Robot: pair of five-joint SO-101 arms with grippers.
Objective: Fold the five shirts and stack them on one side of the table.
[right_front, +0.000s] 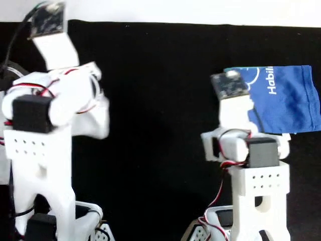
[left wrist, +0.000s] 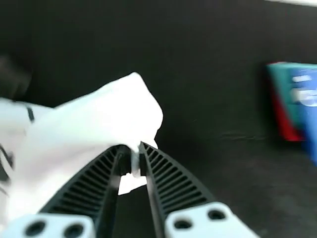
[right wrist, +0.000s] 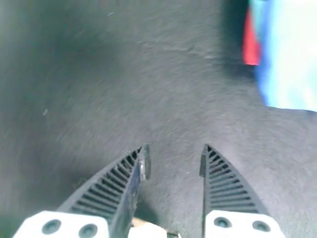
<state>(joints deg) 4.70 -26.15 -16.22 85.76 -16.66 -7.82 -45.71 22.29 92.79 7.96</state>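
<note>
While the left gripper (left wrist: 132,157) clamps a limp white fabric shirt (left wrist: 94,129) for folding, the right gripper (right wrist: 173,161) hangs, fingers apart, by the blue-topped folded stack (right_front: 286,100) at the right edge of the worktop (right_front: 160,100).

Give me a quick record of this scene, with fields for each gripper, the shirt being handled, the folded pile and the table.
left gripper: shut on a bunched fold of the white shirt
right gripper: open, holding nothing, above bare table
white shirt: unfolded, crumpled, on the left arm's side
folded stack: blue shirt on top, a red edge showing beneath, on the right arm's side at the far edge
table: covered in black cloth
</note>
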